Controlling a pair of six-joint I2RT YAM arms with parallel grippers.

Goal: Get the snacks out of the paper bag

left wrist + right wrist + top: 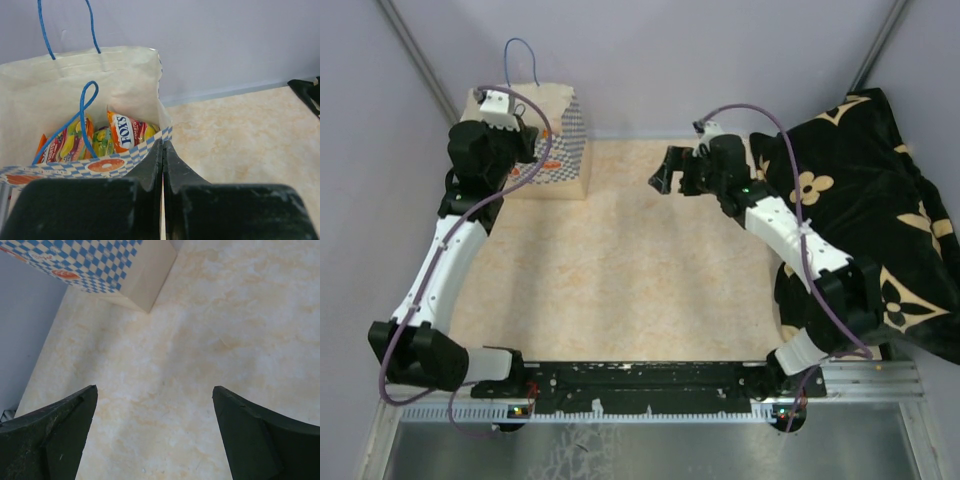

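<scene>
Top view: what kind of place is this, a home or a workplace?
Most likely a robot test cell. The left arm and right arm are bolted to a rail at the table edge, plain walls close it in, and the props are a paper bag and a black cloth.

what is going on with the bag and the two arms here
The left claw is shut on nothing, in front of the paper bag. The bag stands upright at the back left of the table. The snacks are all inside it, and none lies out on the table. The right claw hangs open over bare table a little way from the bag, holding nothing.
</scene>
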